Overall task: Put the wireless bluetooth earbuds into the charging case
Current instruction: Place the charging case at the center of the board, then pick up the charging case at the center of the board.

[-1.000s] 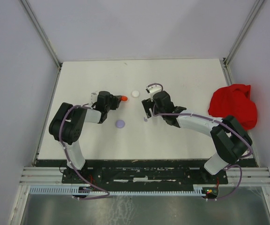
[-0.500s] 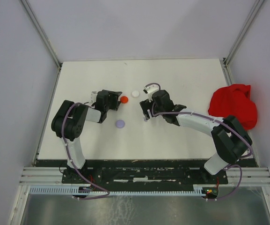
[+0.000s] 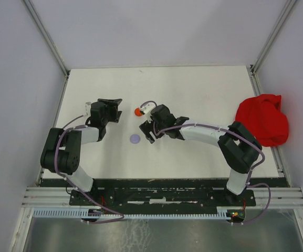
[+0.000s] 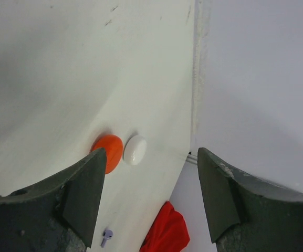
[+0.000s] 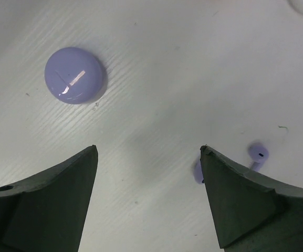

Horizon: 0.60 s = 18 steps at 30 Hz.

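A purple round charging case lies shut on the white table. My right gripper hangs open just beside it, with nothing between its fingers. One purple earbud lies by the right finger, and a second purple bit peeks from behind that finger's tip. My left gripper is open and empty, back from the orange round case and the white round case. The left wrist view also catches a purple earbud further off.
A red cloth is bunched at the table's right edge. Grey walls enclose the table on three sides. The right arm stretches across the middle of the table.
My left gripper opened, let go of the orange case and drew back to the left. My right arm swung left, and its gripper is now by the purple case.
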{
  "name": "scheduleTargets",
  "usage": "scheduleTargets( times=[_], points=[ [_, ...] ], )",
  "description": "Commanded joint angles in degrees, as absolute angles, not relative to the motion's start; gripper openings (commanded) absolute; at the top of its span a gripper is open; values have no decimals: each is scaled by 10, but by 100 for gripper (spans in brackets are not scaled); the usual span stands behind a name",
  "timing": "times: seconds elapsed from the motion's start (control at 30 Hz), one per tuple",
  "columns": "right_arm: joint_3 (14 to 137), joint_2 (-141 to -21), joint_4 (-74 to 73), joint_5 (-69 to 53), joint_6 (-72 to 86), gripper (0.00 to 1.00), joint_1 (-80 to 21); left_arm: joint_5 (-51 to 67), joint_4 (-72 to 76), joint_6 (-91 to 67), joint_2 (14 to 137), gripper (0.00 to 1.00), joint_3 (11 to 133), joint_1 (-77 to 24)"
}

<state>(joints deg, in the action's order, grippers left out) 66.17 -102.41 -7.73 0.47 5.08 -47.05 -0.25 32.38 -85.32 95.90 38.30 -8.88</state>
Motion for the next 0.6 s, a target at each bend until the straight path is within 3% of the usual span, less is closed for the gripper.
scheduleTargets(
  times=[0.0,0.3,0.57],
  points=[
    [699,-1048,-92,22,31,87,-490,16,299,-801,882,75,363,-70],
    [733,-1096,-106,43,13,87,-516,90,301,-782,809,73,329,-30],
    [758,-1121,-114,46,6,87,-526,193,453,-821,820,74,272,8]
  ],
)
